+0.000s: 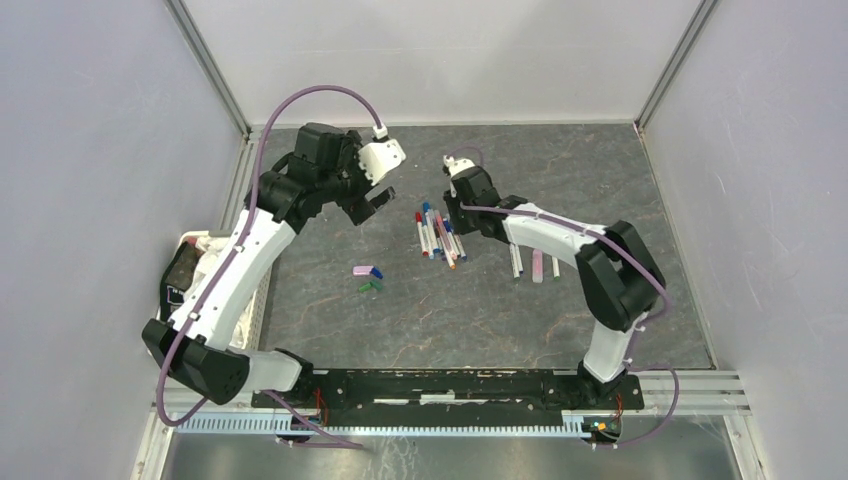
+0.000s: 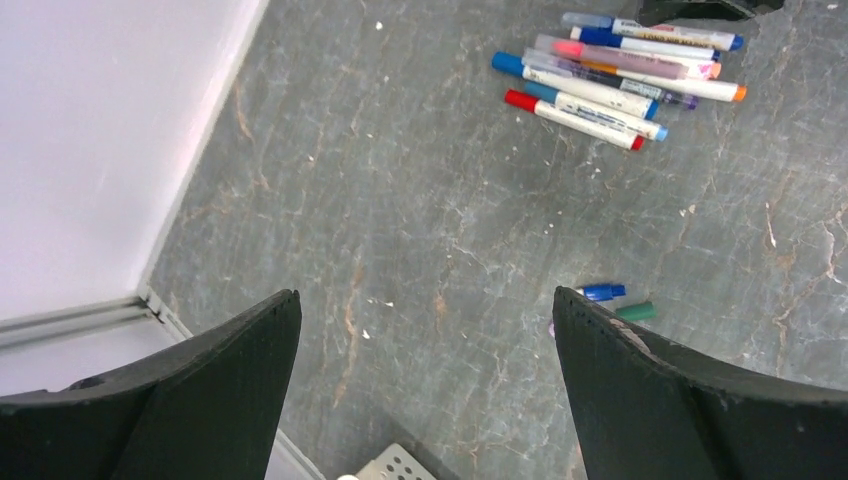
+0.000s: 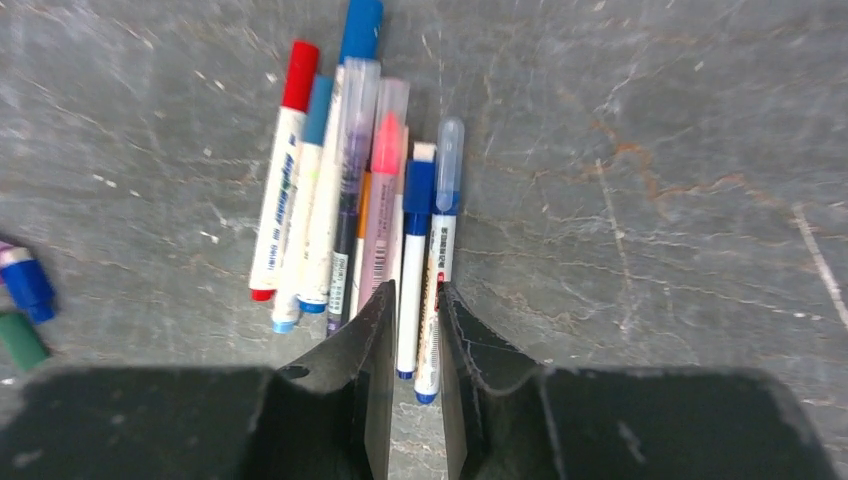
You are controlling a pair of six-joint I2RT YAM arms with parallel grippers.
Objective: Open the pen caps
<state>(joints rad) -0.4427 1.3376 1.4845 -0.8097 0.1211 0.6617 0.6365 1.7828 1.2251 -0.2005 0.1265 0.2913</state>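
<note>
Left claw [image 2: 425,310] hangs spread wide over the surface [image 2: 400,200]; right claw [image 3: 415,295], narrowly parted, straddles two blue-capped pens [image 3: 418,205], grip unclear.

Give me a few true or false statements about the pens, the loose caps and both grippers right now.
1. The left gripper is wide open with nothing between its fingers. True.
2. The pen bundle stands upright. False: the pens lie flat on the table.
3. A green cap lies beside a blue cap, apart from the bundle. True.
4. The right gripper is over the loose caps. False: it is at one end of the pen bundle, jaws narrow.
</note>
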